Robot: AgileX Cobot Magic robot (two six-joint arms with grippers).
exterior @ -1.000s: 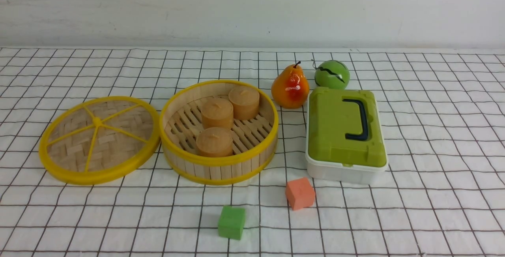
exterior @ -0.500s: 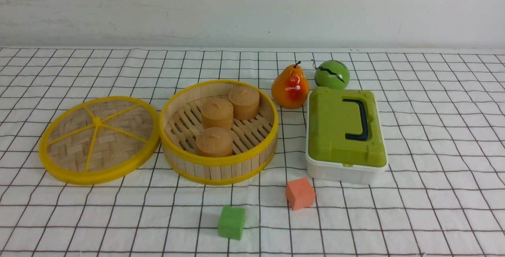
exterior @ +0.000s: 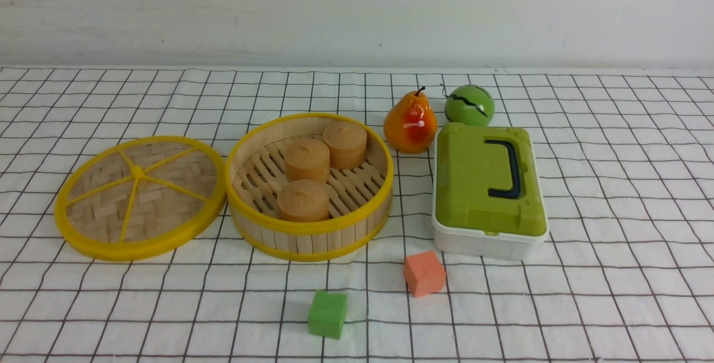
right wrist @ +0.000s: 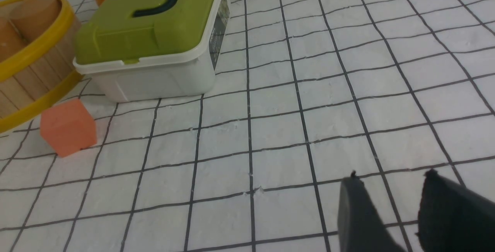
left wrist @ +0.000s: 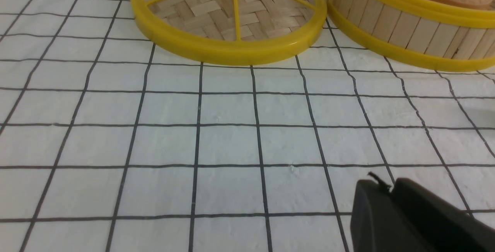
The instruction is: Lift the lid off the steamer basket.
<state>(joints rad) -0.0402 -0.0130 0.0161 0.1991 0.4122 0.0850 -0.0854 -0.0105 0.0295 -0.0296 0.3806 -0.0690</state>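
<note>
"What's that behind the table?" "A plain wall [exterior: 357,14], off-white going on grey, running from the left side right across to the right."

"Is it clean?" "Not quite. There are faint scuffs and thin streaks on the left part, and a few tiny dark specks elsewhere."

"And the tabletop?" "Covered with a white cloth [exterior: 630,296], printed or woven with thin dark lines in a grid. The lines wobble a bit, more like ripples than ruled squares."

"Where does it stop?" "At the far side it comes up to the foot of the wall, along a pale edge."

"How's the light?" "Soft and even, with weak shadows."
</note>
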